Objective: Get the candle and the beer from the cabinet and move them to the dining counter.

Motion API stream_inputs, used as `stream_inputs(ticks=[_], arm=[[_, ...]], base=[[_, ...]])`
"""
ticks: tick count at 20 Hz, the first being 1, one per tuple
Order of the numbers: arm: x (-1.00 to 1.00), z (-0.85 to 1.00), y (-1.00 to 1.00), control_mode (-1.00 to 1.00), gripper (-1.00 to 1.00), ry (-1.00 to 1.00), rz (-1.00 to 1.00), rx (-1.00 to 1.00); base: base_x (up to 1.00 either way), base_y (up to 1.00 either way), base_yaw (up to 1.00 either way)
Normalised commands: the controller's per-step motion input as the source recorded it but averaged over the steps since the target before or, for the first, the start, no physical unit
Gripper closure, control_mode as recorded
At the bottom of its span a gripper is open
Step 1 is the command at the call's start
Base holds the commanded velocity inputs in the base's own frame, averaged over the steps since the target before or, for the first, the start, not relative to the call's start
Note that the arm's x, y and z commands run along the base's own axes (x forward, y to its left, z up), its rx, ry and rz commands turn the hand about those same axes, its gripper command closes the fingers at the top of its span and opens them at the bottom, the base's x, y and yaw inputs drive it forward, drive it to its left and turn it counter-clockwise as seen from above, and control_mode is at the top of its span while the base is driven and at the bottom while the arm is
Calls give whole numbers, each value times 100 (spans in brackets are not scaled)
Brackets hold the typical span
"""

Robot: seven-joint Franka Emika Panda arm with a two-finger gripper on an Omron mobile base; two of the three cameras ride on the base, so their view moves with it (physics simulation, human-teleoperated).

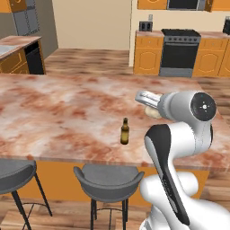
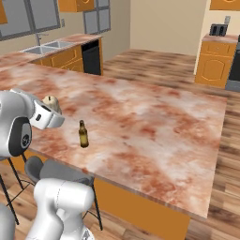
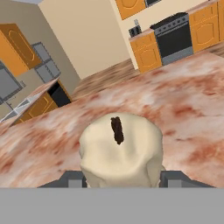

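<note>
My gripper (image 3: 122, 180) is shut on the candle (image 3: 120, 151), a cream-white lumpy candle with a dark wick that sits between the two fingertips. The base views show the candle (image 1: 152, 112) (image 2: 50, 101) held at the end of the hand, low over the near part of the dining counter (image 1: 63, 112) (image 2: 154, 117). Whether it touches the stone I cannot tell. The beer (image 1: 125, 131) (image 2: 83, 134), a brown bottle with a tan label, stands upright on the counter near its front edge. It is a short way to the left of the candle in the left base view.
Two grey stools (image 1: 108, 178) (image 1: 15, 173) stand under the counter's front edge. Beyond the counter are a black stove (image 1: 179, 51) with orange base units and orange wall cabinets (image 1: 152, 3). A sink (image 2: 44, 47) sits in the narrower worktop at left.
</note>
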Motion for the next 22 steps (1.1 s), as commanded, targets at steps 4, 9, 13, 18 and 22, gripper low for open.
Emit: stream_inputs(ticks=[4,9,13,18,22], arm=[[0,0,0,100,100,0,0,0],[0,0,0,100,100,0,0,0],[0,0,0,100,100,0,0,0],[0,0,0,-100,100,0,0,0],[0,0,0,-100,100,0,0,0]], base=[[0,0,0],[0,0,0],[0,0,0],[0,0,0],[0,0,0]])
